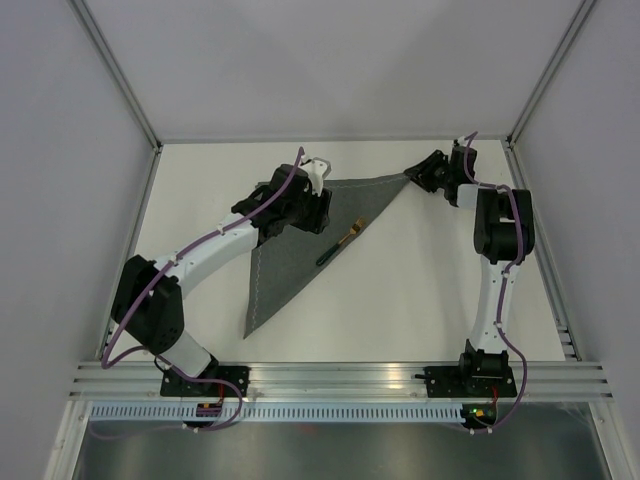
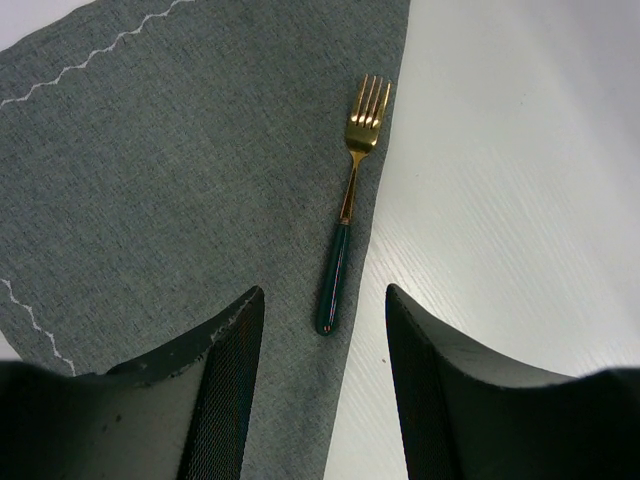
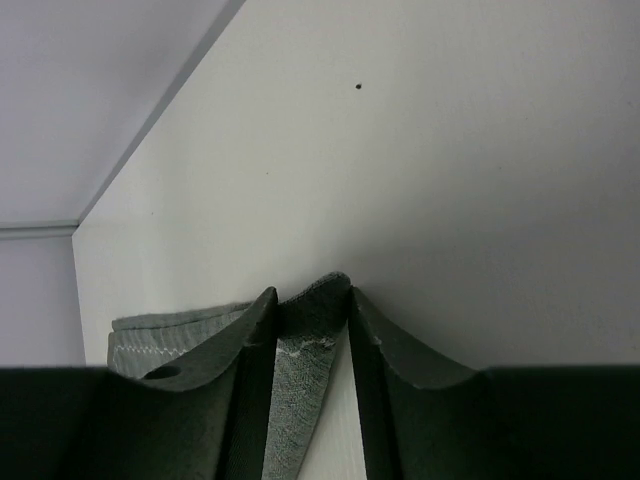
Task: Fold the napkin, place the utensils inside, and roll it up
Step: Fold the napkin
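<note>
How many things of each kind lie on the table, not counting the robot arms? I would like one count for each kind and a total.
napkin, dark grey: 1
fork, gold head and dark green handle: 1
Total: 2

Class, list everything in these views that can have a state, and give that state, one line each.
napkin: folded into a triangle, lying flat, not yet rolled.
fork: lying flat on the napkin along its long edge, not held.
left gripper: open, above the fork's handle.
right gripper: closing on the napkin's far corner.
</note>
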Robot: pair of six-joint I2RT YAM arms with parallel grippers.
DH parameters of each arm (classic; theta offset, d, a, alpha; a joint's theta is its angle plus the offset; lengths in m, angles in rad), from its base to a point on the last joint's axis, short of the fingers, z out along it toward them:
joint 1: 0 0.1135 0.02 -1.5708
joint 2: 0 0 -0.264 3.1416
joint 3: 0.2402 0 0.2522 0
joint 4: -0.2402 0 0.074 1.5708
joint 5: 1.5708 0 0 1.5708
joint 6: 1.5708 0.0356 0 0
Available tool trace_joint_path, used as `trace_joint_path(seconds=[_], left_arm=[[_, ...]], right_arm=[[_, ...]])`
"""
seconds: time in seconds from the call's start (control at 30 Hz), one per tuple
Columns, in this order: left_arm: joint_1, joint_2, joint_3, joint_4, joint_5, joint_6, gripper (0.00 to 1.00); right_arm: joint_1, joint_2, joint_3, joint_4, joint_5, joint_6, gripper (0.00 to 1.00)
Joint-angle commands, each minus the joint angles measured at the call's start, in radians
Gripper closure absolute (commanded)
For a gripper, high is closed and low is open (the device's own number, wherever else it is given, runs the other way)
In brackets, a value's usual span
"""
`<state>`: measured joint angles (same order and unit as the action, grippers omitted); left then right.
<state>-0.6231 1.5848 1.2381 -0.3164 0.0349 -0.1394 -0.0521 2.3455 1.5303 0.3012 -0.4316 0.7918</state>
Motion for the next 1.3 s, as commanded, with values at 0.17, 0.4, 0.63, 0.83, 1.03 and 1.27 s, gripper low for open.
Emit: trace_joint_path(seconds=[0.17, 0.4, 0.63, 0.83, 1.03, 1.27], left_arm=[[0.003, -0.02, -0.017, 0.046, -0.007, -0.022, 0.42], [0.003, -0.003, -0.014, 0.072, -0.01, -0.028, 0.42], [0.01, -0.002, -0.002, 0.077, -0.029, -0.066, 0.42], [0.037, -0.028, 0.015, 0.048, -0.03, -0.135, 0.43], [0.085, -0.084, 0.041, -0.033, -0.119, -0.233, 0.43], [0.171, -0.242, 0.041, -0.107, -0.095, -0.312, 0.41]], right_arm=[[0.009, 0.021, 0.014, 0.036, -0.01, 0.001, 0.74], [0.032, -0.066, 0.01, 0.056, -0.013, -0.095, 0.85], [0.087, -0.19, -0.025, 0.064, -0.036, -0.212, 0.96], [0.133, -0.293, -0.079, 0.047, -0.079, -0.342, 0.98], [0.225, -0.431, -0.162, -0.02, -0.116, -0.543, 0.98], [0.409, -0.567, -0.268, -0.148, -0.044, -0.784, 0.99]])
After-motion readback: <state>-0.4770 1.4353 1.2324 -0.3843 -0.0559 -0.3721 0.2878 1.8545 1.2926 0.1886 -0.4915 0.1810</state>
